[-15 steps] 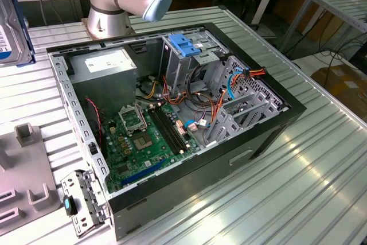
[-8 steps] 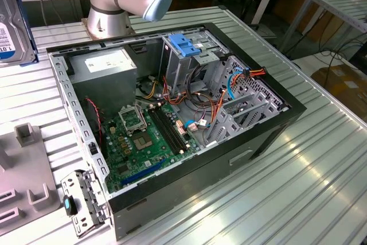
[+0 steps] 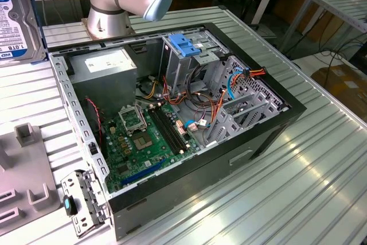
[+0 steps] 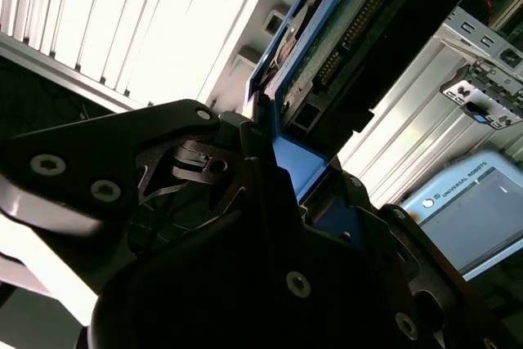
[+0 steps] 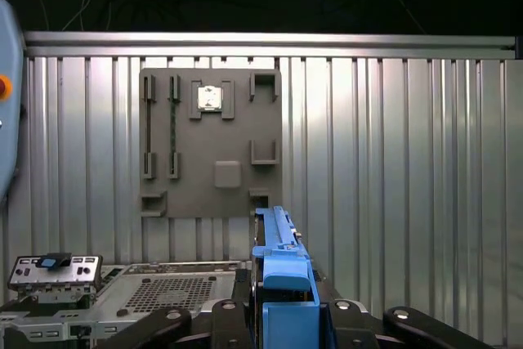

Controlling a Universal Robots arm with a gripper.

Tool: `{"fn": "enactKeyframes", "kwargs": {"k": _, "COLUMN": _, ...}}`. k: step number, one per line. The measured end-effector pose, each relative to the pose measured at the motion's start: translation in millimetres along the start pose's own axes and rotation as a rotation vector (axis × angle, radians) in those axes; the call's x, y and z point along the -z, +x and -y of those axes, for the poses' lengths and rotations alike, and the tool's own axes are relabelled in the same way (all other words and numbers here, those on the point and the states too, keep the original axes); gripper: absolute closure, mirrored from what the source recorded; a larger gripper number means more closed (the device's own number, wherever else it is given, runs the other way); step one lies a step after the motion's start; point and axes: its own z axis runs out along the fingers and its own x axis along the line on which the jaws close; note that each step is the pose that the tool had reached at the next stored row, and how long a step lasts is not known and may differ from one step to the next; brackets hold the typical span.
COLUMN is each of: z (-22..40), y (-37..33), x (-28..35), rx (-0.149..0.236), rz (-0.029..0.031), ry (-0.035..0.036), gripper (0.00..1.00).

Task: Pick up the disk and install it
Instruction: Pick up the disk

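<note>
The disk (image 3: 19, 24), a silvery slab with a blue side rail, hangs in the air at the exterior view's far left, above the ribbed table and beside the open computer case (image 3: 274, 125). In the second wrist view my gripper (image 4: 278, 157) is shut on the disk (image 4: 351, 34), with its black fingers (image 4: 229, 149) clamped against the blue rail end. The first wrist view shows the disk's blue rail (image 5: 283, 271) standing upright between the jaws of my gripper (image 5: 283, 312).
Inside the case are a green motherboard (image 3: 146, 136) and a tall grey cage with a light-blue latch (image 3: 184, 44). A grey fixture plate (image 5: 211, 145) lies on the table. A metal bracket (image 3: 80, 202) stands by the case corner. The arm's base (image 3: 112, 4) stands behind the case.
</note>
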Motion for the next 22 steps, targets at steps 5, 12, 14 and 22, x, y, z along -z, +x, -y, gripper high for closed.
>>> {"fn": "enactKeyframes", "kwargs": {"k": 5, "z": 5.9, "y": -0.1, "x": 0.1, "rx": 0.0, "rz": -0.0001, "ry": -0.0001, "gripper": 0.63}}
{"fn": "enactKeyframes", "kwargs": {"k": 12, "z": 14.1, "y": -0.2, "x": 0.1, "rx": 0.0, "rz": -0.0001, "ry": -0.0001, "gripper": 0.63}}
{"fn": "enactKeyframes", "kwargs": {"k": 14, "z": 16.5, "y": -0.3, "x": 0.1, "rx": 0.0, "rz": 0.0, "ry": -0.0001, "gripper": 0.63}}
{"fn": "enactKeyframes", "kwargs": {"k": 22, "z": 25.8, "y": -0.4, "x": 0.2, "rx": 0.0, "rz": 0.0, "ry": -0.0001, "gripper": 0.63}}
